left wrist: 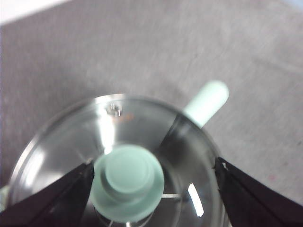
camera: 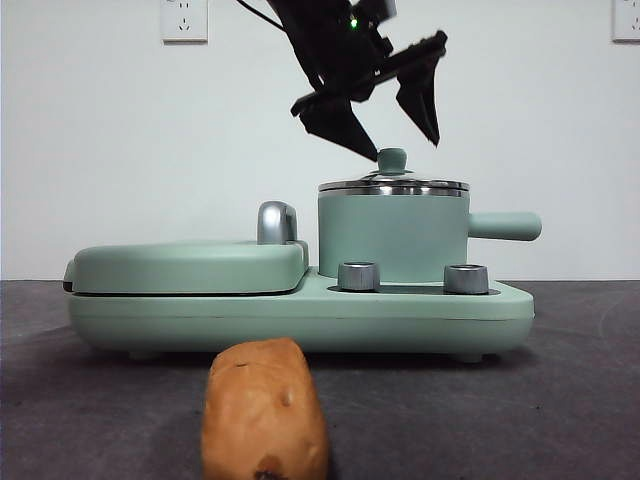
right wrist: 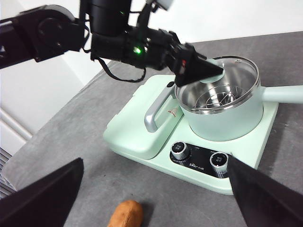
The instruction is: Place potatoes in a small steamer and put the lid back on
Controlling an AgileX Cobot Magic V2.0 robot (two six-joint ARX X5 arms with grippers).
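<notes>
From the front, my left gripper (camera: 390, 125) hangs spread just above the lid (camera: 393, 186), which sits on the small steamer (camera: 392, 235); the potato (camera: 265, 412) lies on the table's near edge. At my left wrist, the knob (left wrist: 129, 178) sits between my jaws, untouched. My right gripper (right wrist: 156, 189) waits spread, high above the table.

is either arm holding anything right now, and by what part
Nothing is held. The left gripper hangs open around the lid's knob without gripping it; the right gripper is open, above the table.
</notes>
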